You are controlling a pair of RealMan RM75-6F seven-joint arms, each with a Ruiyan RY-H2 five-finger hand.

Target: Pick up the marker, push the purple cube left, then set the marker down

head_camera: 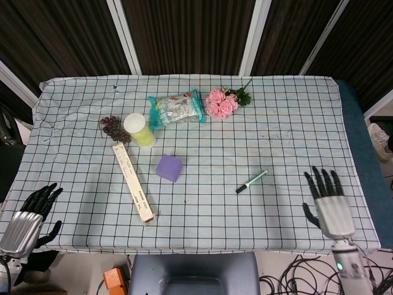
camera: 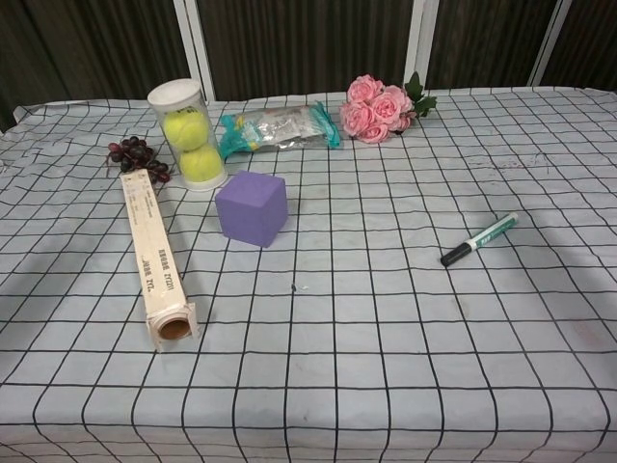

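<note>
Black-capped marker (head_camera: 252, 181) lies diagonal on the bench, between purple cube (head_camera: 169, 168) and the empty, spread-fingered right hand (head_camera: 332, 205), nearer that hand.

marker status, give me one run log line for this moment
marker: lying free on tablecloth | right robot hand: open, apart from marker | left robot hand: idle at table edge | purple cube: beside long box

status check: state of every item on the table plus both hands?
marker: lying flat on the cloth, cap on, not held
purple cube: resting on the cloth, nothing touching it
tennis ball tube: upright, lid on
long box: lying flat
snack bag: lying flat
left hand: empty, fingers apart
right hand: empty, fingers spread
</note>
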